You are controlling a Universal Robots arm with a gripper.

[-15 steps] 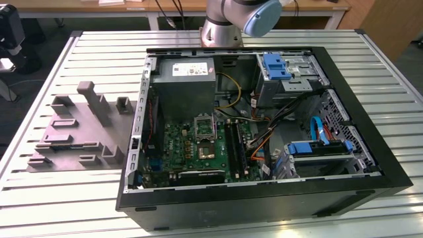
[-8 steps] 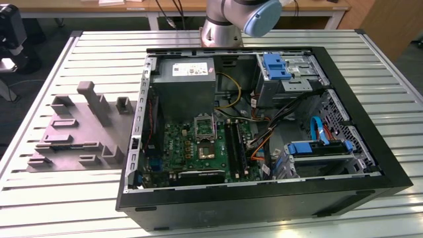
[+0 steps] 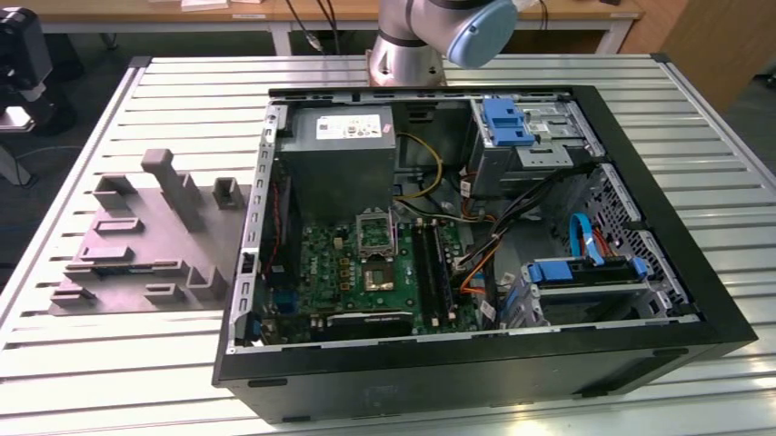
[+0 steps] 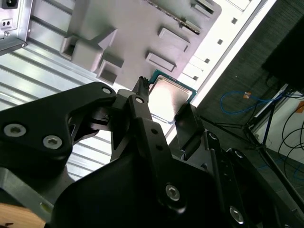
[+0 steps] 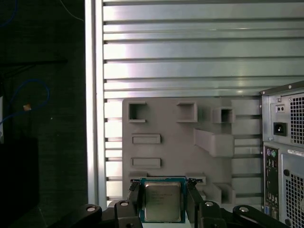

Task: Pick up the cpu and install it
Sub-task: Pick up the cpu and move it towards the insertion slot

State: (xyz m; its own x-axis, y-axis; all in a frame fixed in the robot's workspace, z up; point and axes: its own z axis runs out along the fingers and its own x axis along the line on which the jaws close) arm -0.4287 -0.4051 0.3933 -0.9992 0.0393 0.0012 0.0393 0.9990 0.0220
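the claw (image 5: 163,197) is pinching the cpu (image 5: 163,205) by two opposite edges, likely so its metal top is staying flat for seating. beyond it the grey tray (image 5: 171,142) is lying on the slatted counter (image 5: 190,47), just beside the open computer case (image 5: 282,161).

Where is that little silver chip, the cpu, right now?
In both wrist views the cpu is gripped by the end effector, above the grey moulded tray that lies beside the computer case.
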